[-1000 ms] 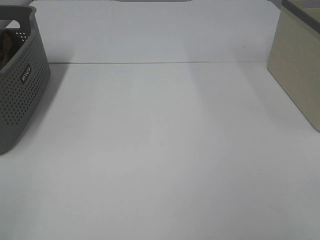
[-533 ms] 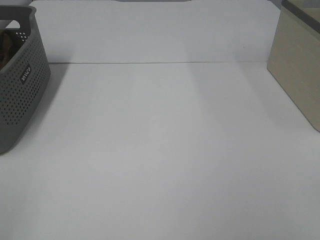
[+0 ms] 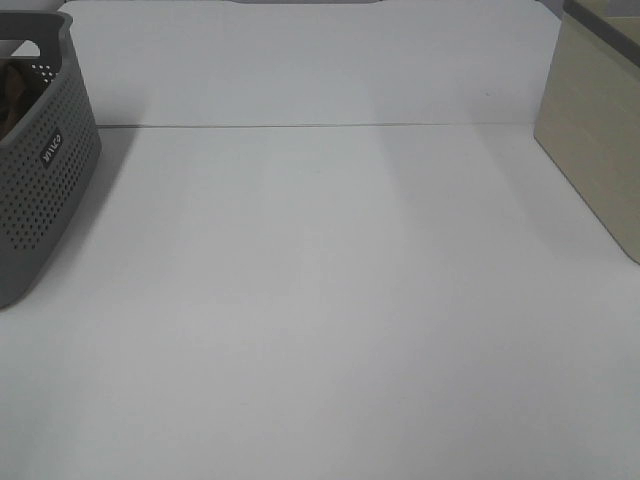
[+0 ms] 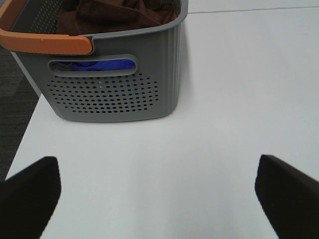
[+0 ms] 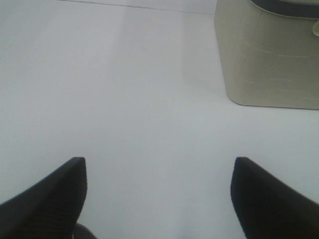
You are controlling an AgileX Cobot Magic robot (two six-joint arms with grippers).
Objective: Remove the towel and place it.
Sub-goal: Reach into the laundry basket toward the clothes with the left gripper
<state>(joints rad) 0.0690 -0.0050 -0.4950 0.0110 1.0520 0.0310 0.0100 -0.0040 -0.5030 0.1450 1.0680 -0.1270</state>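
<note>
The dark brown towel [image 4: 117, 12] lies bunched inside the grey perforated basket [image 4: 114, 94], which has an orange handle [image 4: 47, 42]. In the exterior high view the basket [image 3: 45, 170] stands at the table's left edge and a sliver of the towel [image 3: 12, 95] shows over its rim. My left gripper [image 4: 157, 191] is open and empty, above the bare table a short way in front of the basket. My right gripper [image 5: 159, 194] is open and empty over the white table. Neither gripper shows in the exterior high view.
A beige box [image 3: 595, 150] stands at the table's right edge; it also shows in the right wrist view [image 5: 269, 55]. Something blue [image 4: 94, 64] shows through the basket's handle slot. The table's left edge [image 4: 22, 139] drops to dark floor.
</note>
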